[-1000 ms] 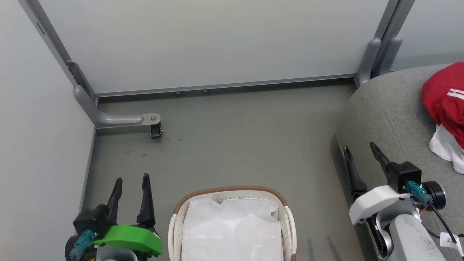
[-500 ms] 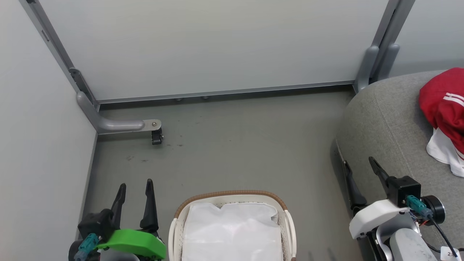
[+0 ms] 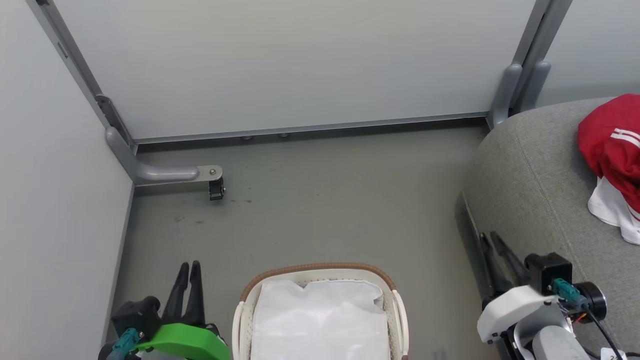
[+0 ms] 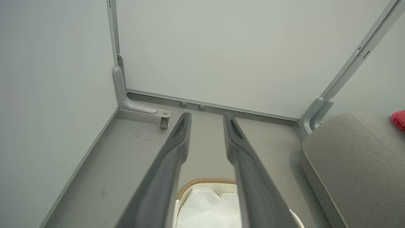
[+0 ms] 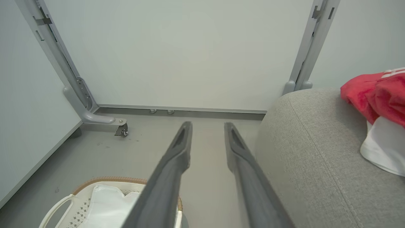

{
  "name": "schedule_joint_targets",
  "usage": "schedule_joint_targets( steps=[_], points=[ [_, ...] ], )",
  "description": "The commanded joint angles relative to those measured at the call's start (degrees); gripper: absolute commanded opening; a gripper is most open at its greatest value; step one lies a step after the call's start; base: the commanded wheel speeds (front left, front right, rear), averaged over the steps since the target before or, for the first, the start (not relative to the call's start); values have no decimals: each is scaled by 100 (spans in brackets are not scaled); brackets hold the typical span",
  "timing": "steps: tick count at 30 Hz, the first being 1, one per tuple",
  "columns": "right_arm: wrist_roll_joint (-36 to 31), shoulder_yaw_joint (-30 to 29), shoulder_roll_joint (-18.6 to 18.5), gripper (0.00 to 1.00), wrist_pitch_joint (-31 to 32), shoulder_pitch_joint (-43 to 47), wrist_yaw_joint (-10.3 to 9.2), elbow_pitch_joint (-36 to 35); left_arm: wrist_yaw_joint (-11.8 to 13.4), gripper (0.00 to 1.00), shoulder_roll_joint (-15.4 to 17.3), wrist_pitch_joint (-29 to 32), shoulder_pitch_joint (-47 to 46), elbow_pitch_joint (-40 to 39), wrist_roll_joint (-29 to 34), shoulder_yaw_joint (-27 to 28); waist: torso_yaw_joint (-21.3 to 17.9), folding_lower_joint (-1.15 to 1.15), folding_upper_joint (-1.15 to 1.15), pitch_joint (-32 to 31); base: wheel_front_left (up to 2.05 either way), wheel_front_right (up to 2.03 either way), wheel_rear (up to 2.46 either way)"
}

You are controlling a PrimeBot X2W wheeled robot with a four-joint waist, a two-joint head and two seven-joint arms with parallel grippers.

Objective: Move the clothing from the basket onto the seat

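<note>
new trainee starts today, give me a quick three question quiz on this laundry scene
1. True or false: the red clothing lies on the seat.
2. What shows inside the basket? A) red garments B) a white sheet C) shoes
3. Fill in: the left gripper and the right gripper each hold ____.
Key: 1 true; 2 B; 3 nothing.

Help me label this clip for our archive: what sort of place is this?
Probably a staged test booth, not a real home: bare pale partition panels, a metal foot with a caster, and a grey sofa beside a laundry basket.
</note>
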Motion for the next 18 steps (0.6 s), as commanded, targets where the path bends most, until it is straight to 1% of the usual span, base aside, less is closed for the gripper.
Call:
schedule_joint_targets(
  steps=[1,6,18],
  points=[
    [25,-8,7,0,16,18,0,40,-1,0,0,8,6,30,-24,7,0,0,0,0,0,0,0],
    [625,-113,3,0,223,-19,0,26,-26,0,0,165,-30,-13,-522,114,-2,0,0,-4,0,0,0],
    [1980,-153,-7,0,501,77,-1,-196,-80,0,1,491,-86,-140,-1596,331,-8,0,0,-11,0,0,0]
  ],
)
